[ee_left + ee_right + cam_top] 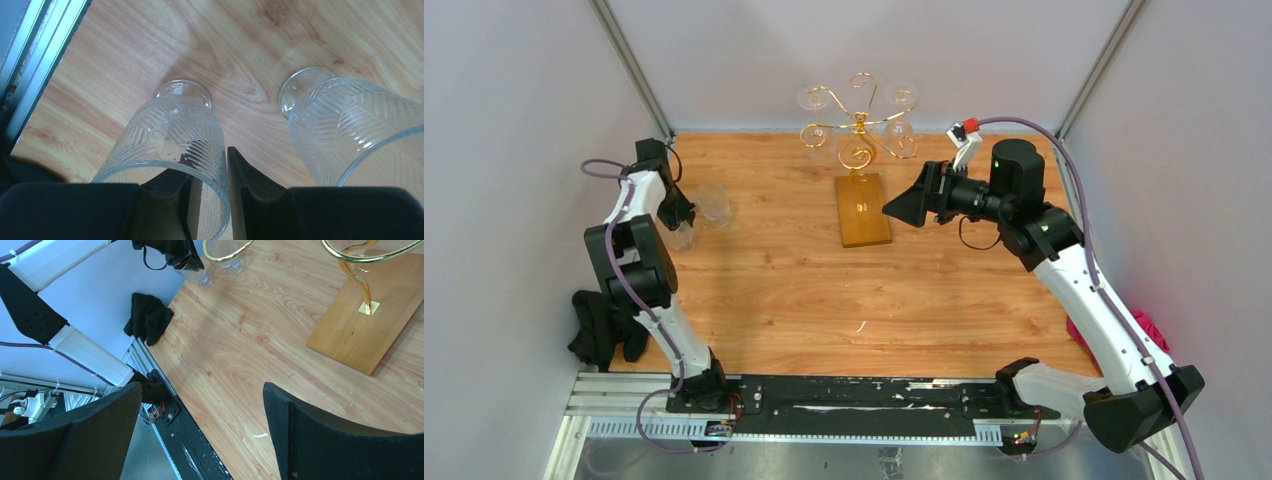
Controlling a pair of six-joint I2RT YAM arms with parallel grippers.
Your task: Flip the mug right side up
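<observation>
Mug [172, 135] of clear ribbed glass sits at the far-left part of the table [225, 40], mouth facing up toward the wrist and narrow base down on or just above the wood; whether the base bears fully on the wood I cannot tell. The left gripper [212, 175] straddles its wall near the rim, one finger inside the mouth and the other outside, and the jaws are opening to let the glass go. A second glass [350, 125] of the same pattern stands just beside it on the right, close but apart. The right gripper [200, 430] hangs well away near the middle back of the table, jaws spread wide and holding nothing, next to a gold rack [862, 140] carrying more glasses. By my reading the turning itself looks done and the step in hand is the release. The next move calls for lifting the fingers straight up, so that the inner finger clears the rim without tipping the mug into its neighbour.
</observation>
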